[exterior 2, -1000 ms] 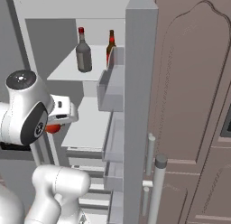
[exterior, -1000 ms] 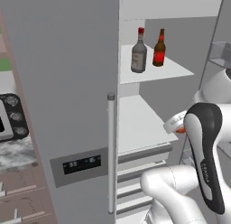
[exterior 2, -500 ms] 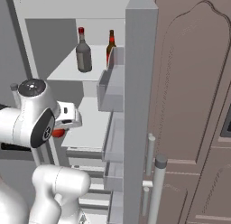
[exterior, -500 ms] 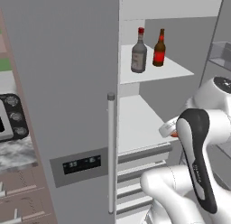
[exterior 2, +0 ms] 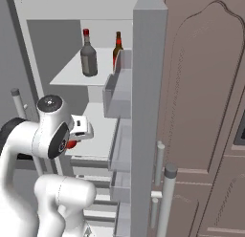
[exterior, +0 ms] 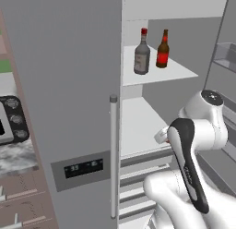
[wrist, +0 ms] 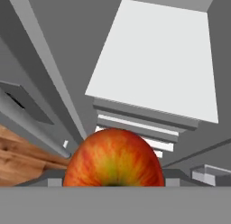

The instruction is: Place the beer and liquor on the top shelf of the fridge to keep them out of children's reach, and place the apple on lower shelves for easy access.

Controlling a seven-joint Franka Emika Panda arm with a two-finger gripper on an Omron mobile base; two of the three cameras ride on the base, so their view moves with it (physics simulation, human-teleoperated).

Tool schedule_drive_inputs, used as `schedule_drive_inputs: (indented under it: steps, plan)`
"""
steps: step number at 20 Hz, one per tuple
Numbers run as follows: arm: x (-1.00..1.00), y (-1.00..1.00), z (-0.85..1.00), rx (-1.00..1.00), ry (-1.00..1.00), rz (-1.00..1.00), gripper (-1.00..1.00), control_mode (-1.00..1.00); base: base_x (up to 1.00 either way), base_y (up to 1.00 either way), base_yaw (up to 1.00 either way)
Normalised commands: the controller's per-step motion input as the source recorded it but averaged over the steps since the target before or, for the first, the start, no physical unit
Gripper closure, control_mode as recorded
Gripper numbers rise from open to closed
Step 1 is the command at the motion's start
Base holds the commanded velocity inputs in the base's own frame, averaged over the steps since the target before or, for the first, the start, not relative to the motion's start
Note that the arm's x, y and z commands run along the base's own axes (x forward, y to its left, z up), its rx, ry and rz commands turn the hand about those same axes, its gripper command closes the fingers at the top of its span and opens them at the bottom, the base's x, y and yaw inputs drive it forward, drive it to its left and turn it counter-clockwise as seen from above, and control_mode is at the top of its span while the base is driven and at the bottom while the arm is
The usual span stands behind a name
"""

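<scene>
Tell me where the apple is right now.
The apple sits in the gripper, low in the hand view, just in front of the white lower shelf, beneath the two bottles.

No text can be read: the fridge [exterior: 69, 85] display panel [exterior: 83, 167] shows only blurred pale marks

A home kitchen, rendered. An open grey fridge [exterior: 83, 99] with white shelves fills the centre of the left base view, a microwave [exterior: 11, 119] sits on a marble counter [exterior: 16, 156] at its left edge, and panelled brown cabinet doors [exterior 2: 206, 112] fill the right of the right base view.
</scene>
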Motion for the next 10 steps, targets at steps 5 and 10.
schedule_drive_inputs:
  steps: [5, 10]
  plan:
    - [0.36, -0.04, -0.31, 0.0, 0.0, 0.0, 1.0, -1.0, 0.0, 0.0, 0.0]
    - [0.26, -0.1, -0.31, 0.0, 0.0, 0.0, 1.0, -1.0, 0.0, 0.0, 0.0]
